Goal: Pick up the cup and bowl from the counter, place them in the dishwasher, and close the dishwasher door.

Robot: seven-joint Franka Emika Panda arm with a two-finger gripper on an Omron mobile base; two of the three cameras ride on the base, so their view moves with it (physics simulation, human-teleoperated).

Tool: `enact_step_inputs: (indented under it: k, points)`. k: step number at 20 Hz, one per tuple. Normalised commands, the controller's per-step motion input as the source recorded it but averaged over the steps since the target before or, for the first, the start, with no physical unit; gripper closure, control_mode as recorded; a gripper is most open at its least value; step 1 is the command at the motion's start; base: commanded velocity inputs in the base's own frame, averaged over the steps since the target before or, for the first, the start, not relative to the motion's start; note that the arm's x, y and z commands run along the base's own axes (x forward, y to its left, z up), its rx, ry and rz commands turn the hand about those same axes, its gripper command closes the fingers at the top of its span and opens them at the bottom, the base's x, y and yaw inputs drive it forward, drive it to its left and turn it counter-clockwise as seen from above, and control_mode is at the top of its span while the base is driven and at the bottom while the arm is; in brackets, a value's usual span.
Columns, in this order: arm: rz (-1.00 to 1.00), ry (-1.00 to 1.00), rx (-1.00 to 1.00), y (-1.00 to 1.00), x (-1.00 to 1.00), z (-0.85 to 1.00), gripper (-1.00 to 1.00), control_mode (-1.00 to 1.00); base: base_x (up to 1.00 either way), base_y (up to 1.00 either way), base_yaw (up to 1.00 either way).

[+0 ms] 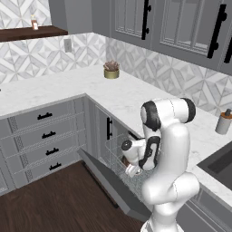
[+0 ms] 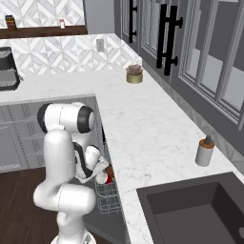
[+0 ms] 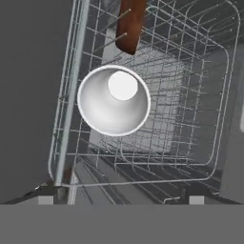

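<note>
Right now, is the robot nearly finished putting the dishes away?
Nearly. The bowl is already in the wire rack of the dishwasher, standing on edge. The cup sits in the rack too, open end up, just below the gripper; whether the fingers have let go is unclear. The counter has no dishes left. The dishwasher door hangs open, so closing it remains.

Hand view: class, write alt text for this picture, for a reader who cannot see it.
Seen from straight above, the cup sits upright in the dishwasher's wire rack, its pale inside facing the camera. The brown bowl stands on edge among the tines beyond it, and the grey dishwasher door runs along the left.
</note>
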Motion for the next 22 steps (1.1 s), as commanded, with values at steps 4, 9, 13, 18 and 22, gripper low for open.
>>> enact_step_inputs:
  k: [4, 9, 13, 18, 22]
  points:
    - [0.0, -0.02, 0.01, 0.52, -0.7, 1.0, -1.0, -1.0, 0.0, 0.0, 0.0]
    - [0.0, 0.01, 0.05, 0.9, -0.41, 1.0, -1.0, -1.0, 0.0, 0.0, 0.0]
    - [0.0, 0.09, 0.04, 1.0, 0.0, 1.0, -1.0, -1.0, 0.0, 0.0, 0.0]
    - [0.0, 0.13, -0.01, 0.94, 0.02, 0.91, -1.0, -1.0, 0.0, 0.0, 0.0]
    - [0.0, 0.13, -0.18, 0.92, 0.0, 0.1, -1.0, -1.0, 0.0, 0.0, 0.0]
